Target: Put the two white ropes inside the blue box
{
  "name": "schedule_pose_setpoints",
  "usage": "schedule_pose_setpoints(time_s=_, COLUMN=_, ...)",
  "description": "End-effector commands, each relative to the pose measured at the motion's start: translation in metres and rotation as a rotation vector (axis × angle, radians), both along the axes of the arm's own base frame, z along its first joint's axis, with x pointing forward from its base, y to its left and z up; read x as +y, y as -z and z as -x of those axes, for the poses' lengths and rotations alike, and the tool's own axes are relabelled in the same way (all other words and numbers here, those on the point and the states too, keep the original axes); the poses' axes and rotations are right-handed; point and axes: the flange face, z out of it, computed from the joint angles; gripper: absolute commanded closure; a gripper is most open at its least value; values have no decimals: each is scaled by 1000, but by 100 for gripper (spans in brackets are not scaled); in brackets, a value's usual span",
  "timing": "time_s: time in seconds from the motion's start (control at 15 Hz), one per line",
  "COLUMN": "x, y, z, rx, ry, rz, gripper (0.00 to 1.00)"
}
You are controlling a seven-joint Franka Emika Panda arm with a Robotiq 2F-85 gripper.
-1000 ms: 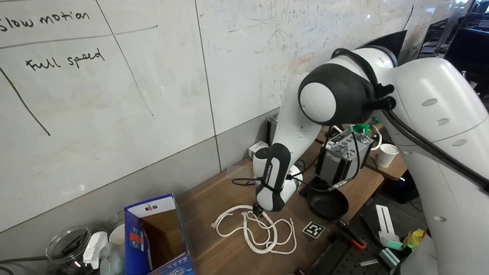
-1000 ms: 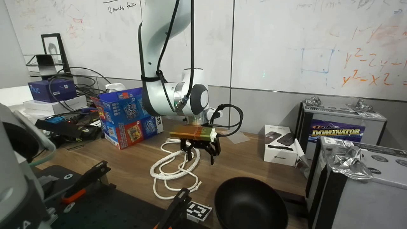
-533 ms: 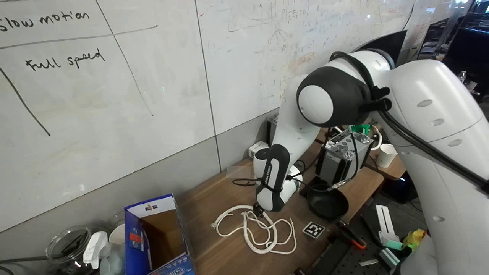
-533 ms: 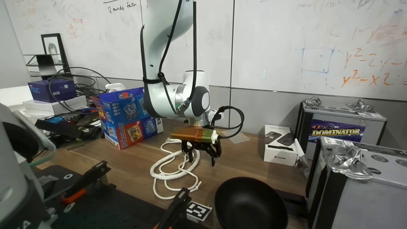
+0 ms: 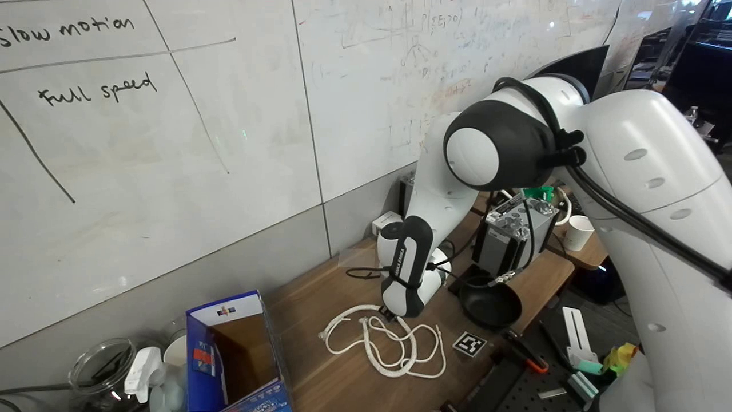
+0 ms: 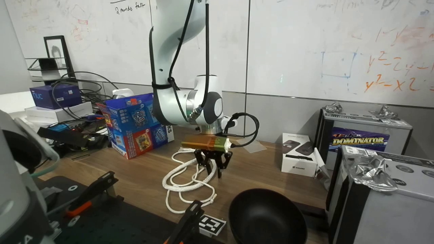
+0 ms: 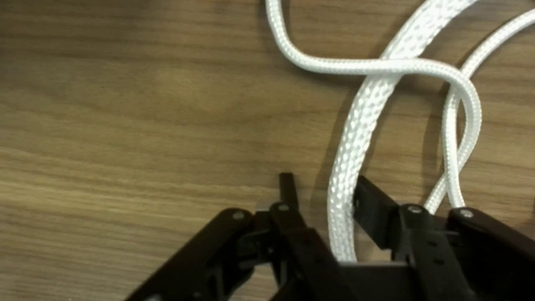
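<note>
A whiteboard covered in handwriting filled the background of both exterior views. Below it ran a brown wooden desk, and over the desk reached the white robot arm, with black cables strapped along it. Two grey cases stood at the right of an exterior view, crumpled foil on their tops; the farther one bore a purple label reading DOMINATOR.

The blue box stood upright on the desk below the whiteboard, its top open. The two white ropes lay on the desk near the blue box, outside it, in loose, overlapping loops. One was a thick rope, the other a thin rope, and in the wrist view the thin rope crossed on top of the thick one. The black pan sat at the other side of the ropes from the blue box.

The gripper pointed down at the ropes, well apart from the blue box. Its jaws stood partly spread, the thick rope running between them. Bare wood showed between that rope and one jaw; on the wrist view's right the other jaw met the rope's edge, though whether they touched was hard to tell. A white phone box stood near the grey cases. A card printed with a black-and-white pattern lay near the pan.
</note>
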Motion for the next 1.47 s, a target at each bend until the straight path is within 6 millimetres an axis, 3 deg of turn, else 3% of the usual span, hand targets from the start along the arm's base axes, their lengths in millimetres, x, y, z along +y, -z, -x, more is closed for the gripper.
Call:
schedule_pose_setpoints(time_s=0.0, x=-4, y=2, z=-4, rx=-13, ry=4, rz=-16, gripper=92)
schedule_pose_setpoints(time_s=0.13, x=-5, y=-5, z=-6, rx=-9, ry=-14, rz=-34, gripper=99)
schedule_pose_setpoints(time_s=0.4, x=-3, y=-56, z=-11, rx=-33, ry=-158, rz=-97, gripper=96)
schedule_pose_setpoints(time_s=0.87, x=28, y=-192, z=-33, rx=-29, ry=-435, rz=-259, gripper=95)
schedule_pose_setpoints(time_s=1.4, x=93, y=-382, z=-37, rx=-80, ry=-504, rz=-218, gripper=95)
